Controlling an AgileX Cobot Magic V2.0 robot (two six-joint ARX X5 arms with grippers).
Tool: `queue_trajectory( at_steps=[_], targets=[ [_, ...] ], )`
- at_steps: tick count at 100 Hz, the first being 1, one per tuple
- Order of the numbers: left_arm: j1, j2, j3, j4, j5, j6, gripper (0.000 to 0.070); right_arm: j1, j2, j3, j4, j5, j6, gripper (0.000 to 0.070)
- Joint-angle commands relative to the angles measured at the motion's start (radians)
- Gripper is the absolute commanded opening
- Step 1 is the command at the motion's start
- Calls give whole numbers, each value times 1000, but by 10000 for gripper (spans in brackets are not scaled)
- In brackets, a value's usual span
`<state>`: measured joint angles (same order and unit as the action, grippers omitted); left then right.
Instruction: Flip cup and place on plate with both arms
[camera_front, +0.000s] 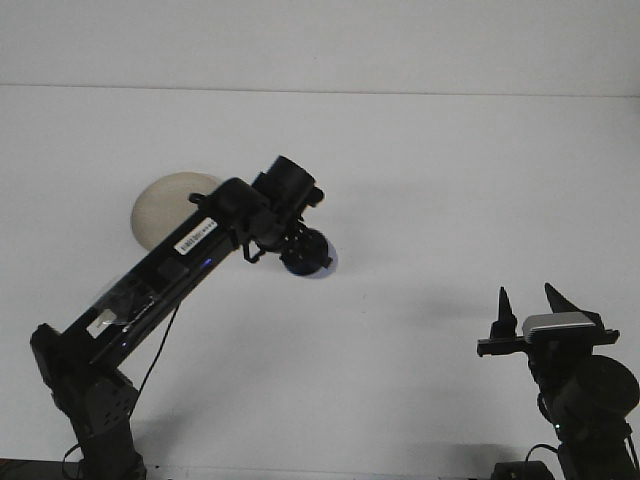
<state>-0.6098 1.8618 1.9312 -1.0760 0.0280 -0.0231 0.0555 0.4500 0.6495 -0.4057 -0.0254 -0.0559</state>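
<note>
Front view, left gripper holding cup, near plate

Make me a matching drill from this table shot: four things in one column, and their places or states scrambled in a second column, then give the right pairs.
Things
1. plate
2. cup
3. left gripper
4. right gripper

Places or states
A. open, empty, fingers pointing up at the lower right
B. pale blue, held at the end of the left arm, near the middle of the table
C. cream, round, on the table at the left, partly hidden by the arm
D. shut on the cup, reaching out from the lower left

Pairs: 1-C, 2-B, 3-D, 4-A
</note>
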Motion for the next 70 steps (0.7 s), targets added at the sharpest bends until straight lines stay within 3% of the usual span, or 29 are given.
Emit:
queue_trajectory(
  at_steps=[1,10,40,70],
  targets=[
    [47,18,77,-14,-39,24,5,0,2,8,10,0,4,445],
    [142,18,145,-26,-75,24,5,0,2,8,10,0,4,445],
    [480,32,195,-42,-76,30,6,0,2,8,10,0,4,445],
    [607,108,194,-75,-53,7,6,-1,2,8,10,0,4,445]
  ],
)
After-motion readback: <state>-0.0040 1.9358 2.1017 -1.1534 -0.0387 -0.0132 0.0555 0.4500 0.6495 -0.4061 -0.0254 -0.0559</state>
